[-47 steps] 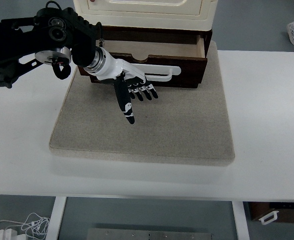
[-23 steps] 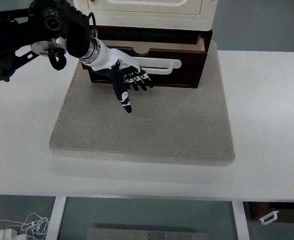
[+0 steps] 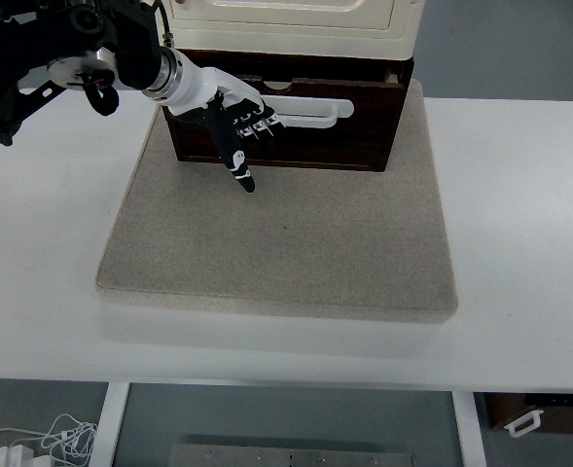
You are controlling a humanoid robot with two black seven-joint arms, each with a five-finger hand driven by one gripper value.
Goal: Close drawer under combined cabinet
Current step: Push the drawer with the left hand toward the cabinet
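Left hand (image 3: 233,122) w/ dark fingers (image 3: 239,163) held straight and close together, gripping nothing; one longer digit points down and toward the camera, the shorter ones lie flat against the wood. They press on the drawer (image 3: 286,125), a dark brown front directly behind the fingertips, at its left end. Just right of the fingers runs the white bar handle (image 3: 310,115), horizontal across the front.

Drawer sits under the cream cabinet (image 3: 286,24), above and behind the fingers, and looks nearly flush w/ the frame, so probably almost shut. Long axis runs left-right; front faces the camera; travel is away from the camera, into the frame.

Likely rigid wood, light to moderate weight, sliding on runners. No grip needed: a flat push on the front works. Off-centre push at the left end could rack it; nearer the handle's middle is safer.

Below the fingers: grey mat (image 3: 276,243) on a white table (image 3: 519,243). Right hand not seen.
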